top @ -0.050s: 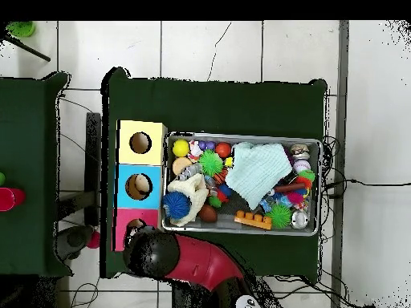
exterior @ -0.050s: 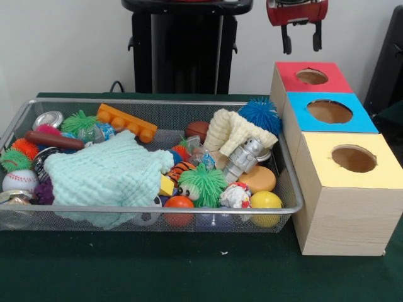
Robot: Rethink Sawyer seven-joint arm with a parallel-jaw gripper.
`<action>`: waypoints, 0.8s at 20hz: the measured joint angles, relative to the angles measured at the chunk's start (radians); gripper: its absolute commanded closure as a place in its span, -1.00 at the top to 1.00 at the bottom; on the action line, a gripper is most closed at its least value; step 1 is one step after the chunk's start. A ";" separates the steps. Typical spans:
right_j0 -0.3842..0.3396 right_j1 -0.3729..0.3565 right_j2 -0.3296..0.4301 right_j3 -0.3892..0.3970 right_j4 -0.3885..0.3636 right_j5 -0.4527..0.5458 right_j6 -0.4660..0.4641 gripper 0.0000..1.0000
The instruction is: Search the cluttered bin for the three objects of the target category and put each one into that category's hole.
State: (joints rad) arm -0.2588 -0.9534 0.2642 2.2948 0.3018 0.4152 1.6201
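My gripper [exterior @ -0.050s: 301, 46] hangs open and empty high above the red-topped box [exterior @ -0.050s: 286, 73]. In the overhead view the arm's head [top @ -0.050s: 152, 250] covers part of that box. Blue-topped [exterior @ -0.050s: 362, 123] and yellow-topped [exterior @ -0.050s: 318, 157] boxes stand in a row with it, each with a round hole. The wire bin [exterior @ -0.050s: 157, 209] holds clutter: a blue spiky ball [exterior @ -0.050s: 259, 113], green spiky balls [exterior @ -0.050s: 201, 182], an orange brick [exterior @ -0.050s: 126, 123], a silver robot figure [exterior @ -0.050s: 244, 156], a yellow ball [exterior @ -0.050s: 266, 201], a baseball [exterior @ -0.050s: 19, 180] and a brown sausage [exterior @ -0.050s: 53, 139].
A mint cloth [exterior @ -0.050s: 104, 173] covers the bin's middle and a cream cloth [exterior @ -0.050s: 233, 131] lies at its back right, hiding things beneath. The boxes touch the bin's right side. Green table cloth [exterior @ -0.050s: 189, 270] runs in front.
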 measured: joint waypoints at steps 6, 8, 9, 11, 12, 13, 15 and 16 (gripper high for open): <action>0.011 -0.003 -0.018 -0.003 -0.004 0.000 0.000 1.00; 0.022 -0.003 -0.038 -0.012 -0.020 0.000 0.000 1.00; 0.034 -0.003 -0.061 -0.027 -0.046 0.000 0.000 1.00; 0.039 -0.003 -0.073 -0.036 -0.062 0.000 0.000 1.00; 0.041 -0.003 -0.079 -0.040 -0.070 0.000 0.000 1.00; 0.046 -0.001 -0.100 -0.054 -0.098 0.000 0.000 1.00; 0.046 0.004 -0.112 -0.062 -0.119 -0.002 0.000 1.00; 0.046 0.006 -0.117 -0.066 -0.128 -0.004 0.000 1.00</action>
State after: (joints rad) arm -0.2132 -0.9475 0.1474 2.2286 0.1741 0.4113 1.6201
